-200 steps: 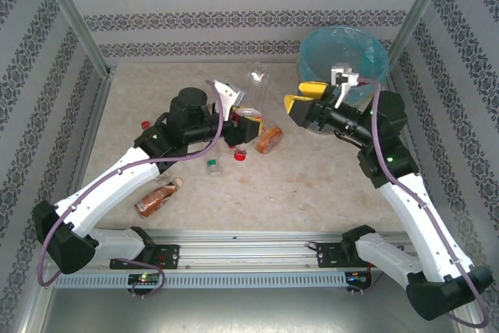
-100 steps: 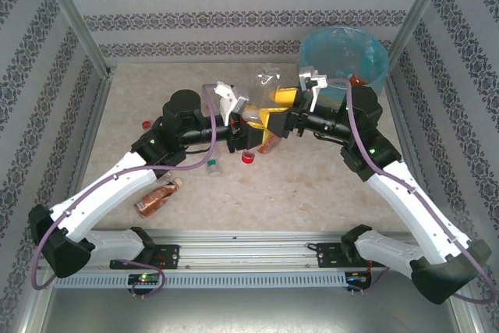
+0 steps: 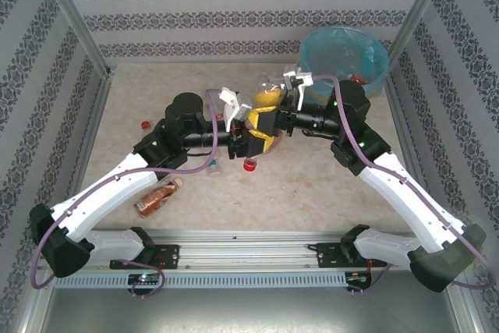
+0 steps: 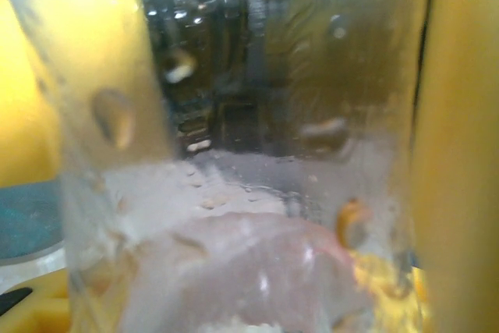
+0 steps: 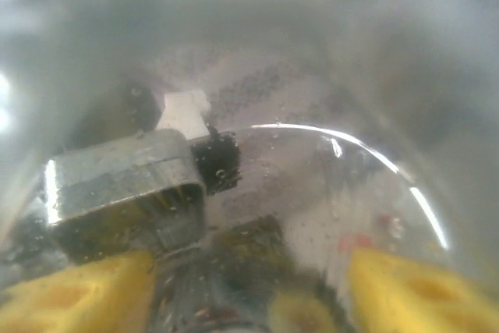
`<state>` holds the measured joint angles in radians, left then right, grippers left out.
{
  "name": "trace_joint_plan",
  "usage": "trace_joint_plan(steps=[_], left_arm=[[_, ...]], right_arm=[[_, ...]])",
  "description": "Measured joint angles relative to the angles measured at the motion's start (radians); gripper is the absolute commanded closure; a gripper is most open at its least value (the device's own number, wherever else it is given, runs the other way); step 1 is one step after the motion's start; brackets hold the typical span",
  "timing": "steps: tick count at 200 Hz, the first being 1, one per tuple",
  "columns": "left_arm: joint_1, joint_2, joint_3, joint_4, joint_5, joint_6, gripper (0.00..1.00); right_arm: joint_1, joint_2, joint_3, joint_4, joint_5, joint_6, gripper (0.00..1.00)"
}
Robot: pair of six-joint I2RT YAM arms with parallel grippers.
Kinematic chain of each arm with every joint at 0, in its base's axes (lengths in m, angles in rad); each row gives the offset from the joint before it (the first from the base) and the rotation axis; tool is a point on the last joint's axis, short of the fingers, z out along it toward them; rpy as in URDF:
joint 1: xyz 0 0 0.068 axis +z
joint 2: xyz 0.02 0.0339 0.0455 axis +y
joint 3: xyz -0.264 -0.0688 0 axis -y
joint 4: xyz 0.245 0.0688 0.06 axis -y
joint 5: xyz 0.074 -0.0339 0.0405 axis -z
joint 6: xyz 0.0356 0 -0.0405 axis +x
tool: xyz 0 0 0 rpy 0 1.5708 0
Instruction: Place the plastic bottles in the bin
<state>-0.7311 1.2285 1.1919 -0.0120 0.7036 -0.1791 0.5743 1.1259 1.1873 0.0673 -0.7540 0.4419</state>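
Bottle [image 4: 234,193] sits clamped in my left pincer [image 3: 253,126], left of the bin [image 3: 306,64], and my right pincer [image 3: 270,111] has swung from the bin onto it, jaws narrowing, whether gripping I cannot tell, so a handover looks near.

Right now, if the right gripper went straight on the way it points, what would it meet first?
The clear bottle held by the left gripper; the right gripper looks almost against it, though depth is unclear.
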Motion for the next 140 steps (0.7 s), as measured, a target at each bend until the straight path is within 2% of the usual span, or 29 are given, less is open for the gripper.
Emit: trace_joint_plan(steps=[35,67,110,140], left_arm=[[-0.001,0.000,-0.009,0.018,-0.001,0.000,0.38],[-0.002,-0.009,-0.039,0.063,-0.017,-0.002,0.34],[-0.003,-0.020,-0.064,0.095,-0.064,-0.004,0.27],[-0.003,-0.023,-0.069,0.106,-0.095,0.000,0.22]], right_arm=[[0.000,-0.007,0.000,0.000,0.003,0.000,0.37],[0.006,-0.022,-0.010,-0.003,0.037,-0.006,0.46],[0.005,-0.031,-0.018,-0.007,0.086,-0.006,0.47],[0.003,-0.037,-0.019,-0.009,0.122,-0.005,0.53]])
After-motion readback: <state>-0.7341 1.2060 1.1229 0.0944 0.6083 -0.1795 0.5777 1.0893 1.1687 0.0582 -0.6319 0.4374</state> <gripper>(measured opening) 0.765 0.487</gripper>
